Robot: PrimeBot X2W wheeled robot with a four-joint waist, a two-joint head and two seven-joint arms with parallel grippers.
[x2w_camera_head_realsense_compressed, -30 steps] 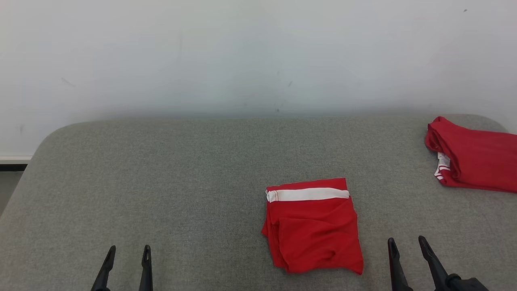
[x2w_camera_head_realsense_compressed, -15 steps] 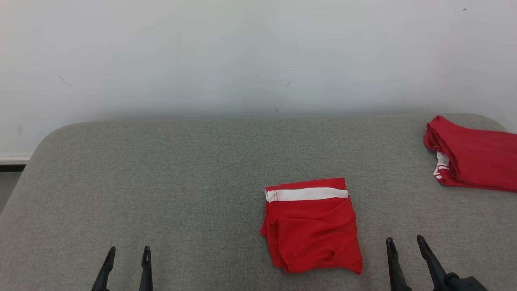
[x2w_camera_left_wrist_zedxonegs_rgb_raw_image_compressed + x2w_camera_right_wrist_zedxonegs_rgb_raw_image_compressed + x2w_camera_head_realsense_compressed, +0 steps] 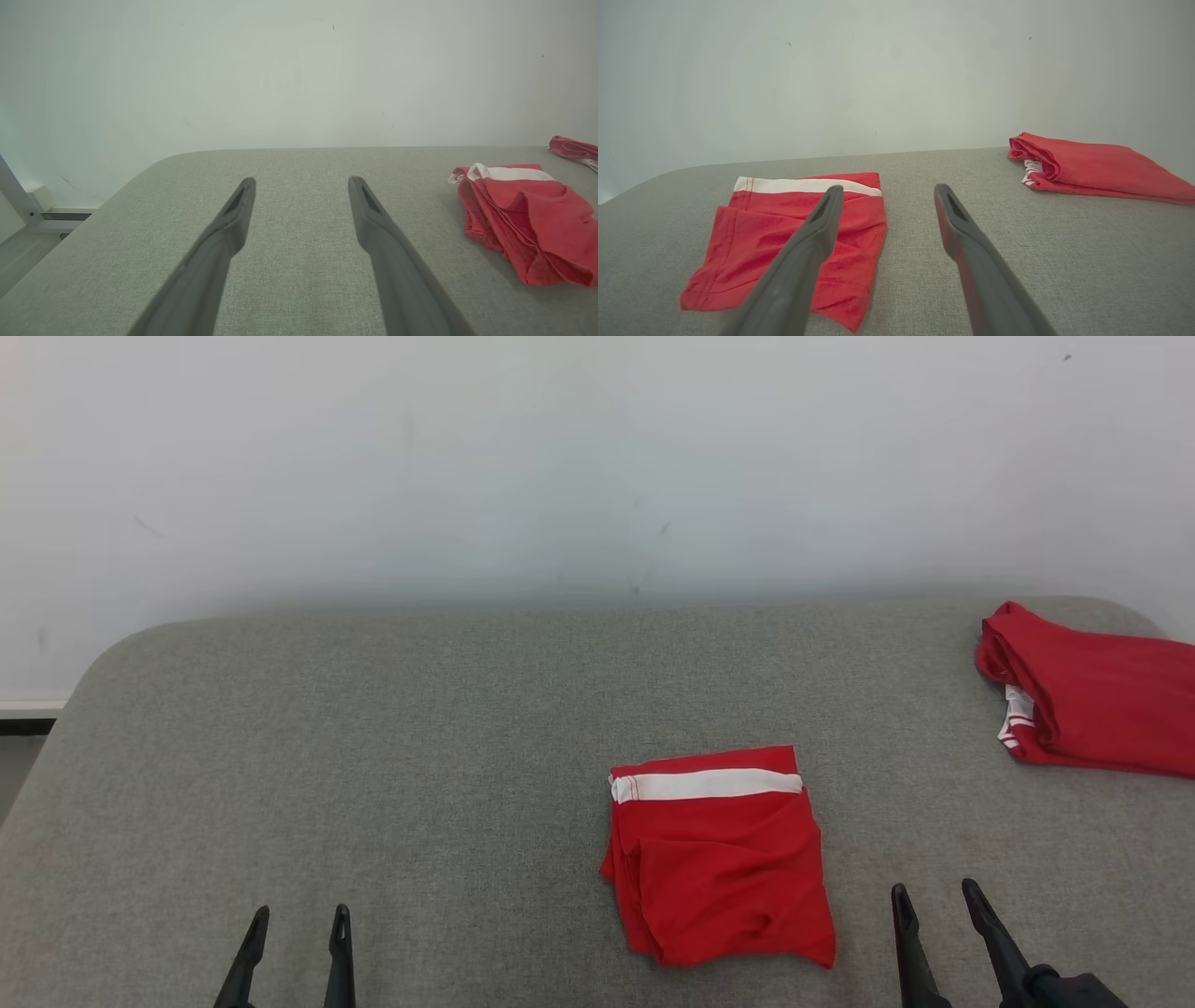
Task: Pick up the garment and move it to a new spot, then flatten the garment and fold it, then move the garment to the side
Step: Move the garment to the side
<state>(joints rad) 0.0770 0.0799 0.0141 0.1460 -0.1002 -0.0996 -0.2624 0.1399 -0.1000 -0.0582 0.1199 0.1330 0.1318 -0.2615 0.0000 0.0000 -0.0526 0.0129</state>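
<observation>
From my right gripper (image 3: pixel 934 889) the folded red shorts (image 3: pixel 719 868) lie at about 9 o'clock, near but not touching. From my left gripper (image 3: pixel 302 912) they sit at 3 o'clock, well apart, so I judge the right arm the nearer one. Both grippers are spread and hold nothing. The shorts rest on the grey worktop (image 3: pixel 420 737), right of its middle, as a rough rectangle slightly longer from 12 to 6 o'clock. Their white waistband (image 3: pixel 707 785) runs 9 to 3 along the far edge, and the near hem is rumpled. They look folded, so the sideways move seems due. A second red garment (image 3: pixel 1092 714) lies at the worktop's 2 o'clock corner.
</observation>
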